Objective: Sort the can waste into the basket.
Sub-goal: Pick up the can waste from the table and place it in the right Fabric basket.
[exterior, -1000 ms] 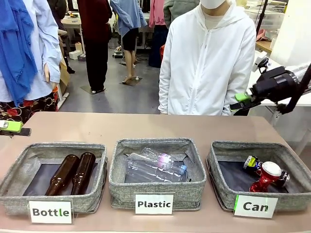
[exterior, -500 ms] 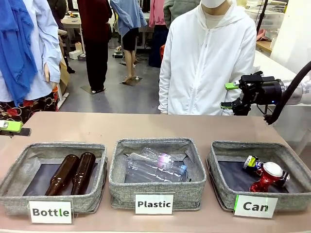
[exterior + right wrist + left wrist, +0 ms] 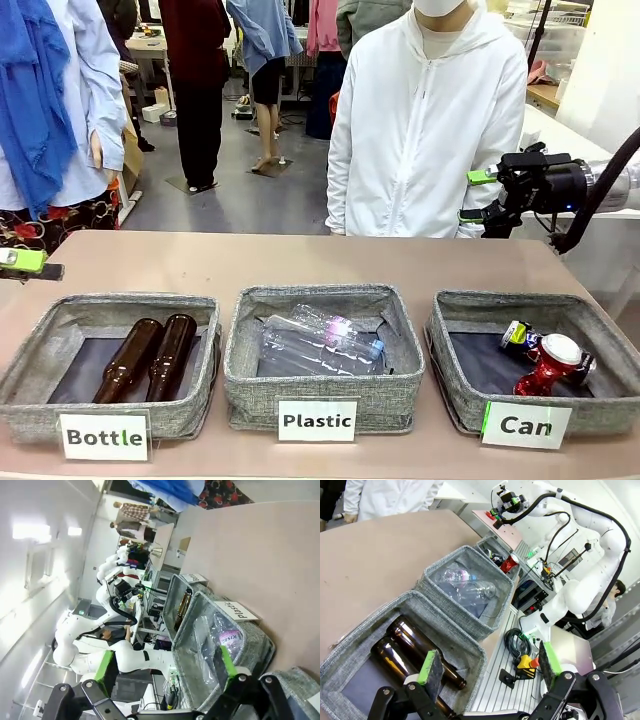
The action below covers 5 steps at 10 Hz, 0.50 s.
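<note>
Two crushed cans lie together in the grey basket (image 3: 455, 372) with the "Can" label at the right. One is a dark can (image 3: 517, 336), the other a red can (image 3: 545, 372) with a silver end. My right gripper (image 3: 476, 196) hangs open and empty above the table behind that basket, pointing left. My left gripper (image 3: 22, 261) rests at the far left edge, also open and empty. In the left wrist view, the left gripper (image 3: 490, 664) is above the brown bottles, with the red can (image 3: 509, 563) far off. The right gripper (image 3: 166, 664) holds nothing.
A "Plastic" basket (image 3: 250, 385) with clear bottles stands in the middle, and a "Bottle" basket (image 3: 30, 385) with two brown glass bottles (image 3: 150, 358) at the left. A person in a white jacket (image 3: 425, 130) stands at the far edge. Bare tabletop (image 3: 250, 262) lies behind the baskets.
My right gripper has swung left and rolled its wrist, so its fingers now stand one above the other. The cans and my left gripper have not moved.
</note>
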{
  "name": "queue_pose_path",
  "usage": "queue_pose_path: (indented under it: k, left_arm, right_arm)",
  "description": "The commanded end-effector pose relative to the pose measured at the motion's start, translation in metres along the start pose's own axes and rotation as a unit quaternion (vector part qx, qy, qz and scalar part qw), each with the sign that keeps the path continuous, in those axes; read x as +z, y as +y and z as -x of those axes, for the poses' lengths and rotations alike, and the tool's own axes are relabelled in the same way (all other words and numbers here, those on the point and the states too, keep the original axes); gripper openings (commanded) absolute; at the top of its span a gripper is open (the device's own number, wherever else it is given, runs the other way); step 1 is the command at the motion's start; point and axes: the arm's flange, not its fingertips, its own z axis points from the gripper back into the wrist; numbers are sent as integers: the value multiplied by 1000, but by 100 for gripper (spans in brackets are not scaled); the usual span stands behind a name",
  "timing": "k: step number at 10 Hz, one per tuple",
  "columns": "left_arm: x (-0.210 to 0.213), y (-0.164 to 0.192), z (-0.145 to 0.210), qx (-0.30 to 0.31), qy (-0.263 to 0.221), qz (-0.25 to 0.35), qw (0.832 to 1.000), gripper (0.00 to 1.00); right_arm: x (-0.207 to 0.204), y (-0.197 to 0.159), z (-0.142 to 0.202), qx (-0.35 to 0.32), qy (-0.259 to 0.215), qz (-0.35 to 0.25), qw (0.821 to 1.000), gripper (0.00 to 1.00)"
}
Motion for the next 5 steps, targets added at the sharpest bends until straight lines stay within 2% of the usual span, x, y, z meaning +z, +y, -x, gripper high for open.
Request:
queue_pose_path:
  k: [1,5]
  left_arm:
    - [1,-2,2,-5,1,3,1000,100]
    - [1,-2,2,-5,1,3,1000,100]
  right_arm:
    - [2,3,2,11,7,-2,1000,100]
    - [2,3,2,11,7,-2,1000,100]
